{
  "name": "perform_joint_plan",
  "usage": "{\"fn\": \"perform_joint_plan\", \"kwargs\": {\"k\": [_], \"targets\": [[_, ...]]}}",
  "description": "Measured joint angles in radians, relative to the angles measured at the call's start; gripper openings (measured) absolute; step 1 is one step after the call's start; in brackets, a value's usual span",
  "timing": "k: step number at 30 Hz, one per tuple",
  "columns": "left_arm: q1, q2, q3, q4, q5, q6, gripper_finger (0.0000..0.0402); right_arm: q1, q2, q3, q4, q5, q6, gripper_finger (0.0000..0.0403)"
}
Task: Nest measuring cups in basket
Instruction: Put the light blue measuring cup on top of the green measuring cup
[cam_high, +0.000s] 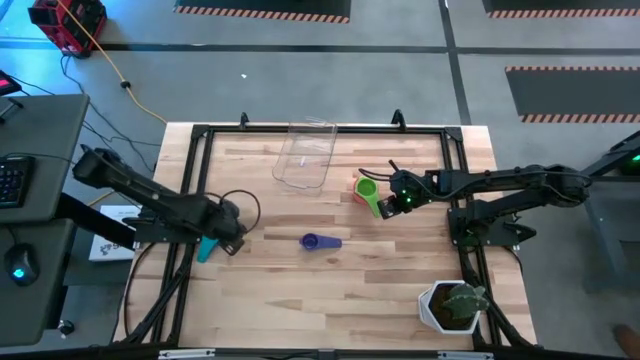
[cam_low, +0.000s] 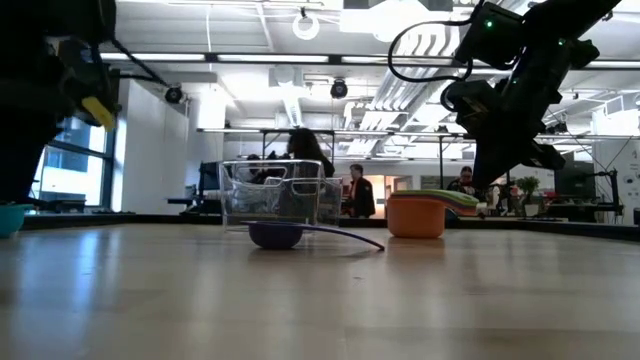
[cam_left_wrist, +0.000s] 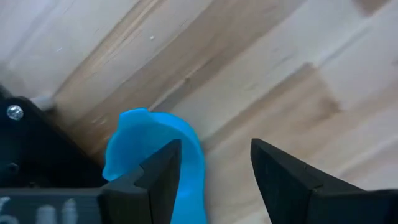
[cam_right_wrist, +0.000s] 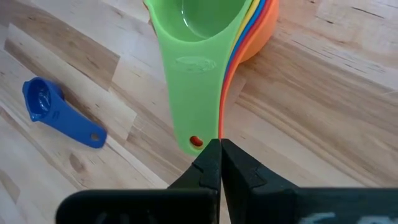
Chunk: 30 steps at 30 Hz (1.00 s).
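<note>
Left gripper (cam_left_wrist: 214, 165), at the bottom of the wrist view: fingers parted, holding nothing, the teal cup (cam_left_wrist: 155, 155) lying on the wood just beside one finger. To take it cleanly, the jaws should probably straddle the cup's handle before closing. In the high view this cup (cam_high: 206, 247) sits at centre left, by the table's (cam_high: 330, 300) edge.

Right gripper (cam_right_wrist: 220, 163), bottom centre: fingers pressed together, empty, poised at the handle tips of the nested stack (cam_right_wrist: 214, 37), green uppermost over yellow and orange. The purple cup (cam_high: 320, 241) lies alone at mid-frame.

The basket (cam_high: 305, 153), upper centre, holds no cup that can be made out. A potted plant (cam_high: 455, 305) stands lower right, well apart. Nothing blocks the path to the basket.
</note>
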Motion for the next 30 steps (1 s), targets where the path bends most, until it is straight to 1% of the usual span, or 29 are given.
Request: {"fn": "perform_joint_plan", "kwargs": {"k": [4,6,9,11,14,18,19,20,23,25,27,30], "targets": [[-0.001,0.103,0.0,-0.001,0.005,0.003,0.0186,0.0,0.0,0.0,0.001,0.0,0.0,0.0],[-0.006,0.136,0.0,0.0,0.009,-0.026,0.0186,0.0,0.0,0.0,0.001,0.0,0.0,0.0],[-0.014,0.16,0.0,0.02,0.019,-0.074,0.0184,0.0,0.0,0.0,0.001,0.0,0.0,0.0],[-0.02,0.164,0.0,0.062,0.024,-0.076,0.0172,0.0,0.0,0.0,0.0,0.0,-0.001,0.0],[-0.026,0.164,0.0,0.107,0.02,-0.083,0.013,0.0,0.0,0.0,0.0,0.0,-0.018,0.0],[-0.026,0.164,0.0,0.106,0.005,-0.082,0.0037,0.0,0.0,0.0,0.0,0.0,-0.019,0.0],[-0.026,0.164,0.0,0.103,-0.001,-0.082,0.0019,0.0,0.0,0.0,0.0,0.0,-0.019,0.0],[-0.026,0.164,0.0,0.102,-0.006,-0.082,0.0011,0.0,0.0,0.0,0.0,0.0,-0.019,0.0],[-0.022,0.164,0.005,0.107,0.015,-0.06,0.0015,0.0,0.0,0.0,0.0,0.0,-0.019,0.0],[-0.022,0.164,0.029,0.123,0.042,-0.03,0.0008,0.0,0.0,0.0,0.0,0.0,-0.022,0.0],[-0.022,0.163,0.078,0.137,0.07,0.027,0.0006,0.0,0.0,0.0,0.0,0.0,-0.023,0.0],[-0.019,0.162,0.193,0.13,0.11,0.172,0.0006,0.0,-0.001,0.0,0.015,-0.009,-0.027,0.0]]}}
